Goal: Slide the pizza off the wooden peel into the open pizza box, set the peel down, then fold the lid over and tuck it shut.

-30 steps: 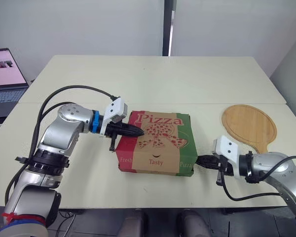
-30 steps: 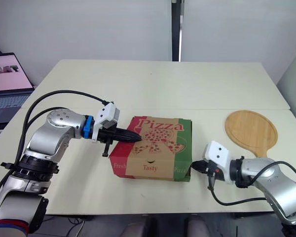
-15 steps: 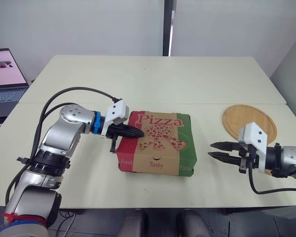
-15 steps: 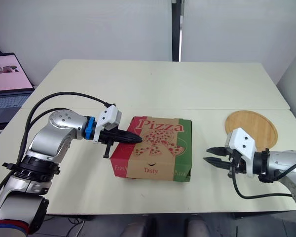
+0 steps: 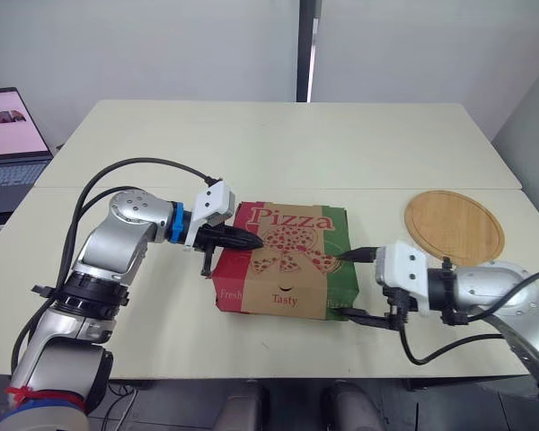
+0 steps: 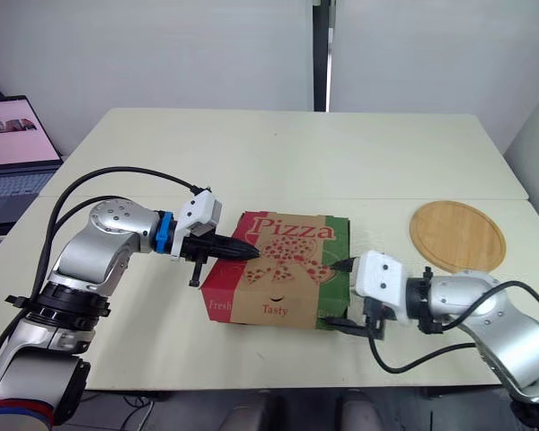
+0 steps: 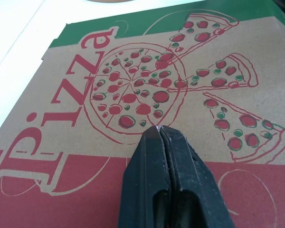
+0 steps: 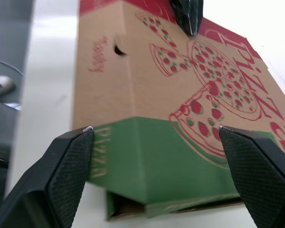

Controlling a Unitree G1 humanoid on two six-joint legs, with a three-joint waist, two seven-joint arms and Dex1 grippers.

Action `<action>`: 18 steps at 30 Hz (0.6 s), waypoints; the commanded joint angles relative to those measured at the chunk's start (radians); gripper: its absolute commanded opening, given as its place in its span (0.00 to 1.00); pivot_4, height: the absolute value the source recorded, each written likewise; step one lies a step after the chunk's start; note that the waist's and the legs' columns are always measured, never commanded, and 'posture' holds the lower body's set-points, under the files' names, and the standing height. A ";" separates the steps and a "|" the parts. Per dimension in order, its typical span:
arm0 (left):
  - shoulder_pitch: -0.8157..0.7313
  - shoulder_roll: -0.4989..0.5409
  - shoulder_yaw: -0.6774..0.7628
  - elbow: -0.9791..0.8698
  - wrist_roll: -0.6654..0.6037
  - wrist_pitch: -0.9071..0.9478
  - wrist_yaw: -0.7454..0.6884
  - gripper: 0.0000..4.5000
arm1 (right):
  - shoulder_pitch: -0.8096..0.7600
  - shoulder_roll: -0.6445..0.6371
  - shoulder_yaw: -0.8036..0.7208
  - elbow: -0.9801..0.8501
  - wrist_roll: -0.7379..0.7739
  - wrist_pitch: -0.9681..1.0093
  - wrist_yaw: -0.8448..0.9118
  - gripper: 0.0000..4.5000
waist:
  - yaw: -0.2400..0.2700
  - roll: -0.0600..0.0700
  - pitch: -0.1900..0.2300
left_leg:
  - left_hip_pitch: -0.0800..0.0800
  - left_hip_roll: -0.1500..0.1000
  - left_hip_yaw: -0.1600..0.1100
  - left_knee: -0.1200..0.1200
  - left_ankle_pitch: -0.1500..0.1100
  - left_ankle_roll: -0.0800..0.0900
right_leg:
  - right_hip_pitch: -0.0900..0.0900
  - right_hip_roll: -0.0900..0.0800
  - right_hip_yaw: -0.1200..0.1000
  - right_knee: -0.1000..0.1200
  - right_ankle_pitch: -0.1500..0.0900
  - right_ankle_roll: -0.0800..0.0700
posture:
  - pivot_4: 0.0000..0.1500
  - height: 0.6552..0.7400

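The closed pizza box (image 5: 287, 265), brown card printed red and green with "Pizza", sat near the table's (image 5: 278, 144) front edge. The left gripper (image 5: 251, 240), fingers pressed together, rested on its lid. The right gripper (image 5: 343, 285), spread wide, straddled its green side, with the bare wooden peel (image 5: 455, 226) beyond.

the left arm (image 5: 117, 241) bends at the elbow and reaches in toward the robot's right, with the wrist held about level. the left gripper (image 5: 254, 241) points sideways, its two black fingers (image 7: 180, 166) pressed flat together with no gap between them. the right arm (image 5: 487, 285) lies low and reaches in toward the robot's left. the right gripper (image 5: 347, 285) has its fingers (image 8: 69, 164) spread wide, one above the other, tips pointing toward the left gripper.
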State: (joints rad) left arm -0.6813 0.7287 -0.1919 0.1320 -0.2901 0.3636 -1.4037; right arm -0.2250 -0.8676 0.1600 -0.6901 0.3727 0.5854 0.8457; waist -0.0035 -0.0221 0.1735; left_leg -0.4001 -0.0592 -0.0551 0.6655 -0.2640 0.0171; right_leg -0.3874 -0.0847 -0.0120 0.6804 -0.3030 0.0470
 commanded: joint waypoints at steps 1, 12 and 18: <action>-0.014 0.000 0.018 -0.010 -0.005 0.000 0.005 0.00 | -0.033 0.019 0.013 0.020 -0.061 -0.059 -0.017 1.00 | 0.000 0.000 0.000 | 0.000 0.000 0.000 0.000 0.000 0.000 | 0.000 0.000 0.000 0.000 0.000 0.000 | 1.00 0.86; -0.004 0.008 0.006 -0.028 0.009 -0.023 -0.004 0.00 | -0.057 0.068 0.053 0.052 -0.166 -0.084 -0.038 1.00 | -0.001 0.000 0.000 | 0.000 0.000 0.000 0.000 0.000 0.000 | 0.000 0.000 0.000 0.000 0.000 0.000 | 1.00 0.86; 0.011 0.011 -0.006 -0.025 0.038 -0.053 0.001 0.00 | -0.029 0.077 0.071 0.031 -0.197 -0.093 -0.036 1.00 | -0.002 0.000 0.000 | 0.000 0.000 0.000 0.000 0.000 0.000 | 0.000 0.000 0.000 0.000 0.000 0.000 | 1.00 0.86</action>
State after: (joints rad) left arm -0.6777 0.7286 -0.1913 0.1264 -0.2654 0.3271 -1.4053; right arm -0.2569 -0.7870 0.2452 -0.6280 0.1881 0.5093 0.8227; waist -0.0051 -0.0219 0.1734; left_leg -0.3999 -0.0591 -0.0552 0.6655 -0.2640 0.0171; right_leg -0.3876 -0.0843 -0.0118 0.6809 -0.3030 0.0470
